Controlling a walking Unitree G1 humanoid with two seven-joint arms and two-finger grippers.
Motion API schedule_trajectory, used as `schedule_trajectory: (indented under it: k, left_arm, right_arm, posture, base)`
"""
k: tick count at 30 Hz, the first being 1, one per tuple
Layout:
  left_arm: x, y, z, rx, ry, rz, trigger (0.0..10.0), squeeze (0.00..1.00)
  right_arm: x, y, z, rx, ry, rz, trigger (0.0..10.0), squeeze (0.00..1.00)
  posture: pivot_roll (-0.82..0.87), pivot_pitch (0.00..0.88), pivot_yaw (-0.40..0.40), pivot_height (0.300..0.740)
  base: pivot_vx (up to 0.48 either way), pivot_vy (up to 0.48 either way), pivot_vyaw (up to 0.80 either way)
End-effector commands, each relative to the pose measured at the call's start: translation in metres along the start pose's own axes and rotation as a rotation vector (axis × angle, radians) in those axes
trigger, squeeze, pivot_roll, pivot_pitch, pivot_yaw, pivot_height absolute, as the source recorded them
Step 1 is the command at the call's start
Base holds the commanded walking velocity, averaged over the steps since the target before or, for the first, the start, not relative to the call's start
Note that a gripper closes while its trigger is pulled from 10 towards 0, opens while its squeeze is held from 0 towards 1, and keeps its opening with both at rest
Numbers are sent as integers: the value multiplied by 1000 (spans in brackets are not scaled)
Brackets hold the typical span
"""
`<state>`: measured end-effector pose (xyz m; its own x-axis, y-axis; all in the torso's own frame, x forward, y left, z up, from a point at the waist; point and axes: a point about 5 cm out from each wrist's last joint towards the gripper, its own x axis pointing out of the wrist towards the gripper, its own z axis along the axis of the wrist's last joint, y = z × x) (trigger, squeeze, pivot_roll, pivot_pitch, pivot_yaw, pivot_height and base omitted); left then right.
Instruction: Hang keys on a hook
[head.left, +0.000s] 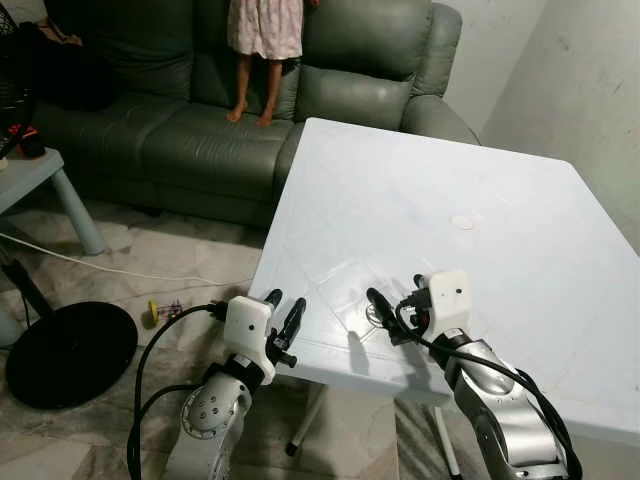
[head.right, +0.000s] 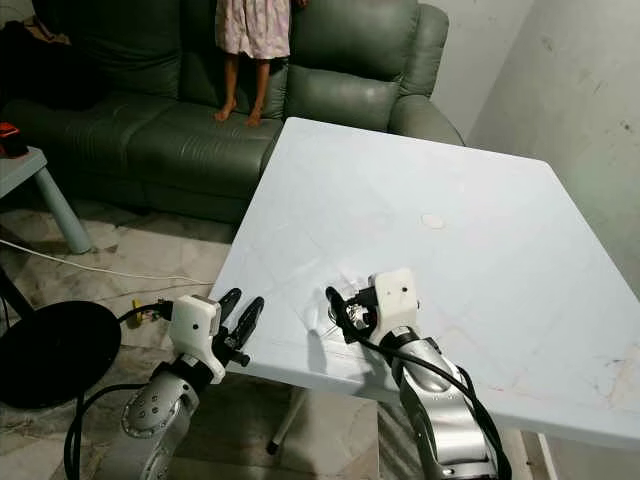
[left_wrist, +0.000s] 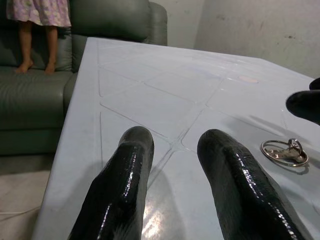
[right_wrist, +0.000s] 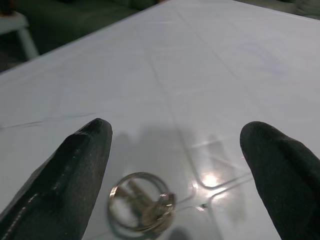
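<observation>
We see a wide white plastic surface (head.left: 480, 200) with faint moulded lines, and on it, close to its near edge, a small bunch of silver keys on a round metal ring (right_wrist: 141, 201). The keys lie flat, not held by anything.

Our right hand (right_wrist: 175, 165) is just above the surface with its two black fingers (right_wrist: 75, 170) spread wide. In the right wrist view the keys lie between those fingers, nearer one finger than the other, and touch neither. In the left eye view the same hand (head.left: 385, 310) sits over the near part of the surface, with the white block of its wrist behind it.

Our left hand (head.left: 283, 318) is at the near corner of the surface, on the robot's left of the keys. Its fingers (left_wrist: 120, 190) stand a little apart and hold nothing. In the left wrist view the keys (left_wrist: 285, 151) lie well off to one side of that hand.

Beyond the surface stands a dark green leather sofa (head.left: 170, 130), and a person (head.left: 262, 40) in a pink patterned dress stands barefoot on its seat. On the tiled floor (head.left: 180, 270) to the robot's left rests a round black disc (head.left: 70, 352), and near it a pale blue small table (head.left: 40, 180).
</observation>
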<state>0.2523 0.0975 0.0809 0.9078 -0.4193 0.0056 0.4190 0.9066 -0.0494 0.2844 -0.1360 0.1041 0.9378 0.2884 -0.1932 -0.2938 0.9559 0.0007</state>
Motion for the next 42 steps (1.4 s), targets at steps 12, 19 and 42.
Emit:
schedule_trajectory:
  k: [12,19,42]
  left_arm:
    - [2,-5,4,6,-4,-7,10000,0]
    - [2,-3,5,8,-7,-3,10000,0]
    - [1,-5,4,20,-6,6,10000,0]
  right_arm:
    - [-2,-2,-7,-68,90,-89,10000,0]
    - [-2,2,-16,-126,144,-88,10000,0]
    - [4,21,-14,-5,172,-132,5961,0]
  posture:
    - [128,0,-121,740]
    - [129,0,-121,740]
    - [133,0,-126,740]
  base:
    - [0,0,0]
    - [0,0,0]
    - [0,0,0]
